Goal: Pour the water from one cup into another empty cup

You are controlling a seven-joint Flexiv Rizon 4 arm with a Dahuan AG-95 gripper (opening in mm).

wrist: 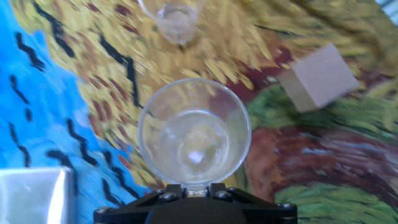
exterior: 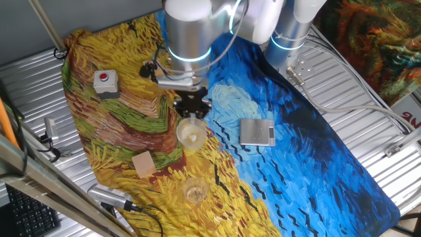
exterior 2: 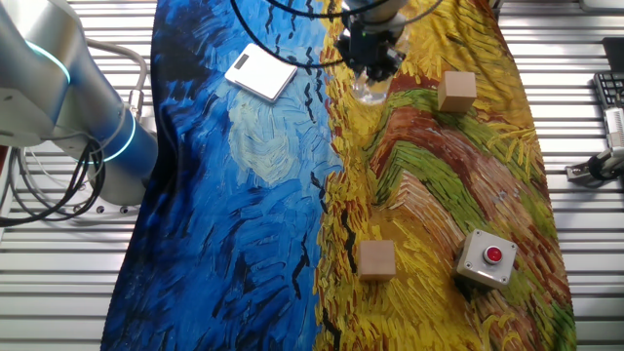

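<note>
My gripper [exterior: 191,110] is shut on the wall of the taller clear tumbler [exterior: 191,134] and holds it over the yellow part of the cloth. In the hand view the tumbler [wrist: 194,134] fills the middle, mouth toward the camera, with the gripper [wrist: 194,186] clamped on its near rim. Faint glints of water [wrist: 196,152] show at its bottom. The shorter clear cup [exterior: 195,191] stands on the cloth nearer the front edge, apart from the tumbler; it shows at the top of the hand view [wrist: 174,18]. In the other fixed view the gripper [exterior 2: 371,57] holds the tumbler [exterior 2: 369,90].
A wooden block [exterior: 143,163] lies left of the tumbler, but right of it in the hand view [wrist: 319,78]. A silver scale [exterior: 257,132] lies to the right. A red button box [exterior: 105,82] sits far left. A second block [exterior 2: 376,259] lies further off. A handled tool [exterior: 112,195] lies at the front.
</note>
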